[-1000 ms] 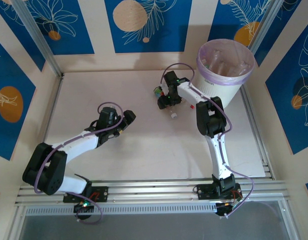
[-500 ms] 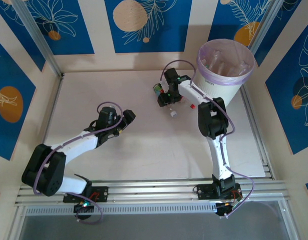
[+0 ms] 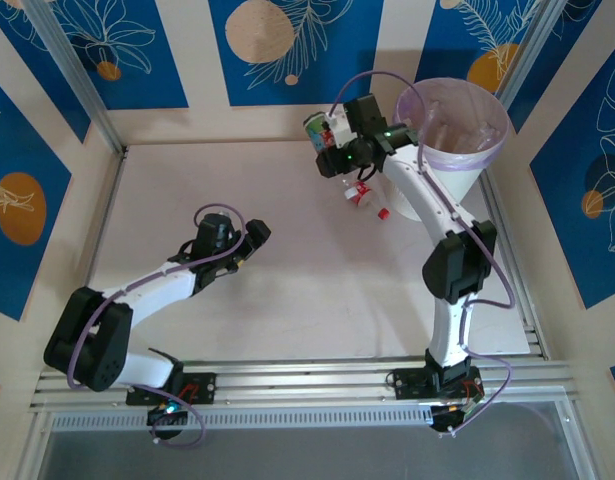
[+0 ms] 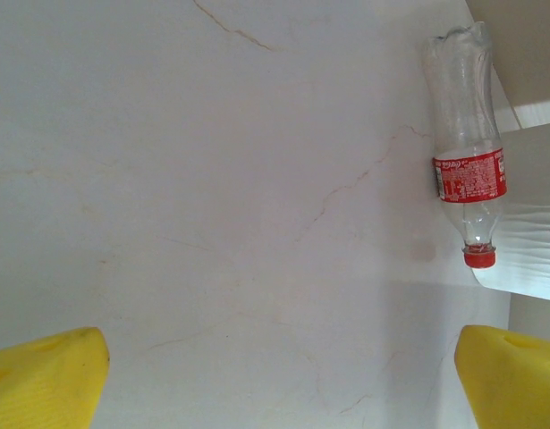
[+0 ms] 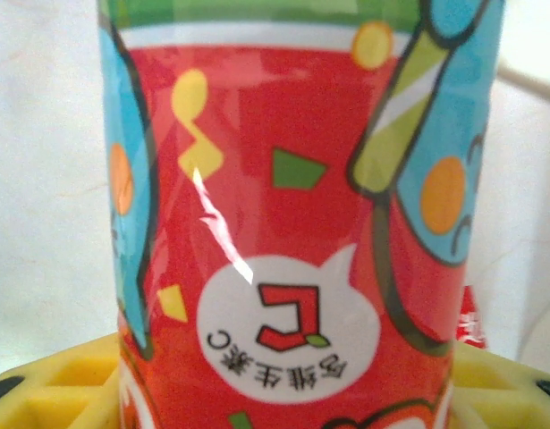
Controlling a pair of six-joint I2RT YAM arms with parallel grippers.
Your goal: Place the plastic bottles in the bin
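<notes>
Well to the left of the bin (image 3: pixel 465 185), your left fingers (image 3: pixel 255 236) hover low over the bare desk (image 3: pixel 187 180), just where they were a second ago. In the left wrist view they stand wide apart, one yellow finger at each lower corner, with nothing between them.

The change is on your right arm. A second ago your right fingers (image 3: pixel 330 152) were down at the desk, left of the bin's base, closing around the green-capped bottle (image 3: pixel 314 128). Now the arm has risen and carried that bottle up, so it sits just left of the bin's rim. The right fingers hold it: in the right wrist view its bright red, blue and green label stands between the two yellow fingers. I judge the pick a success. What remains for this bottle is a short carry rightward over the bin's mouth and a release.

The held bottle's long axis runs crosswise to the fingers, top to bottom in the wrist view, and its print reads upside down there. From above, a green end faces away from the bin, but I cannot tell for sure that it is the cap.

Just left of the bin's base, a red-labelled bottle (image 3: pixel 362 192) lies on its side on the desk. Its long axis is slanted, with the red cap pointing toward the bin's wall and the base pointing away. It is not yet picked up. Inside the bin, clear shapes against the lilac liner look like bottles.
</notes>
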